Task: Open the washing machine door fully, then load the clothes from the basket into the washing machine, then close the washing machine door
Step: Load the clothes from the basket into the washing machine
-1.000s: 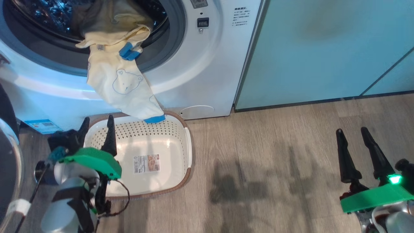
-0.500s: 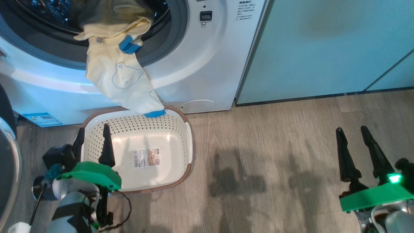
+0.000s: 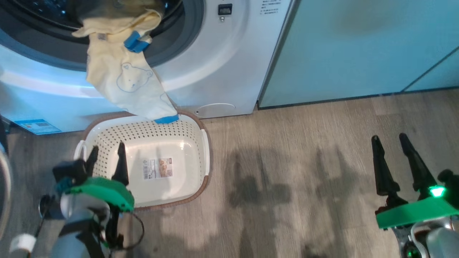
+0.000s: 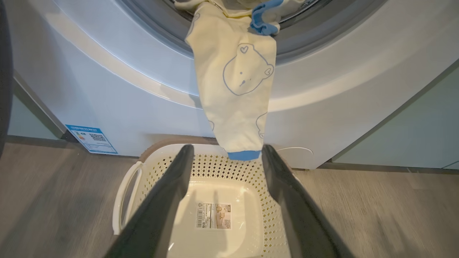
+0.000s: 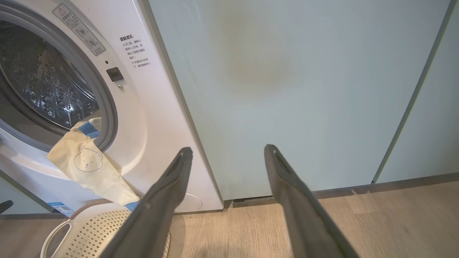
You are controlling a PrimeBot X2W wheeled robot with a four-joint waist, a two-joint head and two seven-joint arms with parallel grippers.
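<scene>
The white washing machine (image 3: 222, 64) stands with its drum open. The pale yellow clothes (image 3: 125, 82) with a bear drawing hang from the drum over the grey seal, and a blue cuff dangles just above the far rim of the basket (image 3: 204, 150). The cream basket sits on the floor against the washer with only a label on its bottom. My left gripper (image 3: 107, 148) hovers open over the basket's near left part, empty; in the left wrist view (image 4: 226, 147) it points at the hanging clothes (image 4: 235, 89). My right gripper (image 3: 389, 137) is open and empty over the floor far to the right. A dark strip of the washing machine door (image 4: 3, 71) lines the left edge.
Pale green cabinet doors (image 3: 358, 46) stand right of the washer, straight ahead of my right gripper (image 5: 227, 147). Wood-look floor (image 3: 287, 172) stretches between the basket and the right arm. A blue label (image 3: 36, 126) marks the washer's lower left corner.
The head view has shifted a little. My left gripper has come down a little over the basket's near left part, still open. The clothes and the right gripper stay put.
</scene>
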